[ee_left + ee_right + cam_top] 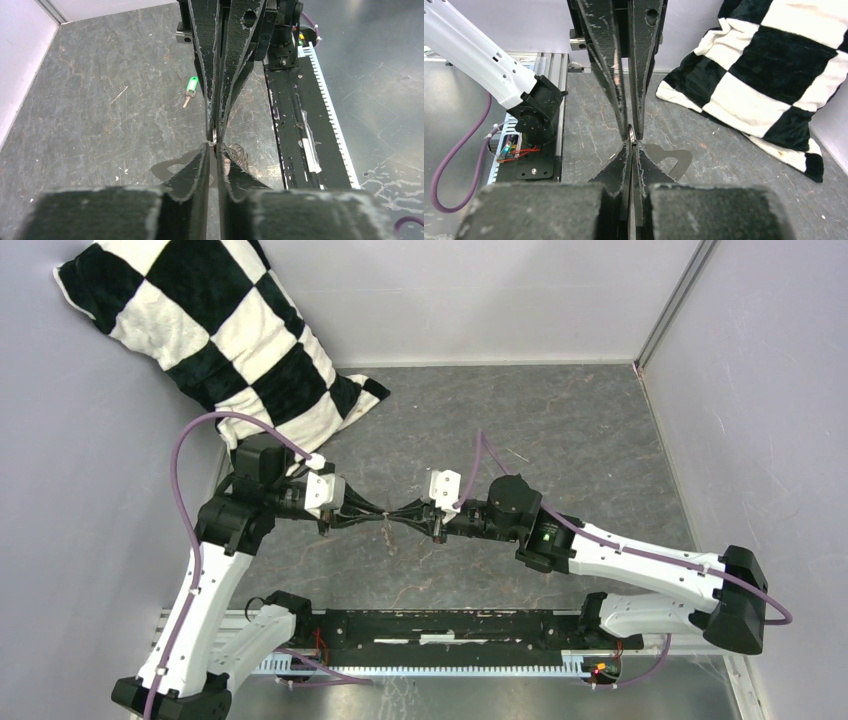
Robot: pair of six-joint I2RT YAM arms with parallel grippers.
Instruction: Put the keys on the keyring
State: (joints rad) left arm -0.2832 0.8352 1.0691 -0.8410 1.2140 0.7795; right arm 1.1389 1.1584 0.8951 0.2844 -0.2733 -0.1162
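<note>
Both grippers meet tip to tip above the middle of the table. My left gripper and my right gripper are each shut on the keyring, a thin silvery loop seen edge-on as a sliver between the tips. Small coiled metal pieces hang from it just right of the left fingertips. The key, with its bright green head, lies loose on the table, left of the right gripper's fingers. It is hidden in the top view.
A black-and-white checkered pillow leans in the back left corner. A black rail with a toothed strip runs along the near edge. Grey walls enclose the dark stone-patterned table.
</note>
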